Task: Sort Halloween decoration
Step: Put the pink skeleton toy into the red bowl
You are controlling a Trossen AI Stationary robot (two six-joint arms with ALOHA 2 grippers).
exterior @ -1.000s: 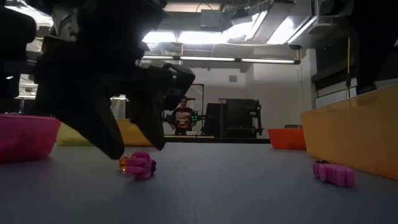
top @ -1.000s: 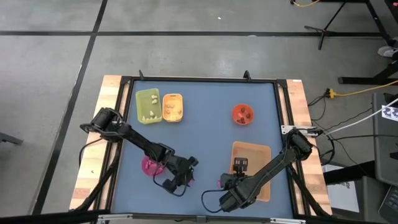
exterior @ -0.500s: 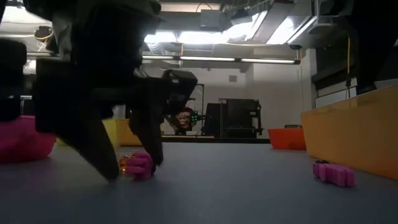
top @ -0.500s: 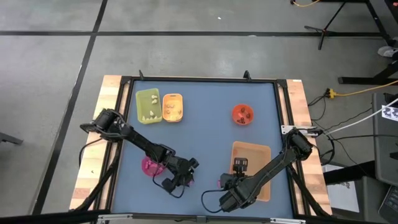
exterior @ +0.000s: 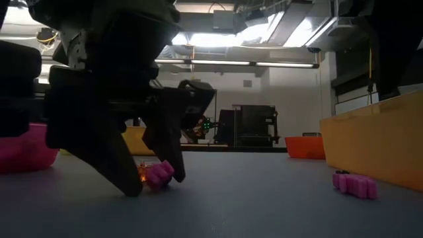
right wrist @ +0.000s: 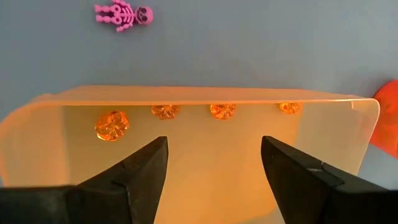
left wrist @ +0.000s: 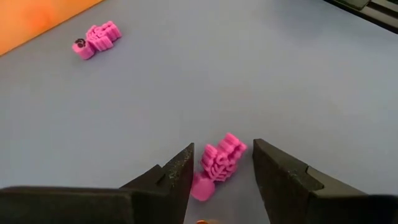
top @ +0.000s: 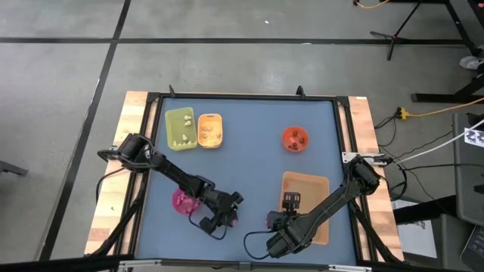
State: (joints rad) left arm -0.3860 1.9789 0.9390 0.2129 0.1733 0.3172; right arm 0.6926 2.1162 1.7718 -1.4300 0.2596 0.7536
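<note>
Pink skeleton trinket (left wrist: 217, 165) between left gripper (left wrist: 221, 171) spread fingers, half hidden in low view, right gripper (right wrist: 214, 163) fingers spread

The table (top: 249, 174) has a blue-grey top, a dark frame and pale wooden side rails. It stands on a grey concrete floor (top: 60, 83) crossed by dark seam lines. A yellow cable (top: 442, 112) trails over the floor to the right, near a black stand (top: 416, 19). Across the room, long ceiling lights (exterior: 238, 64) glow above a pale far wall, and a dark cabinet (exterior: 254, 125) stands against it.
</note>
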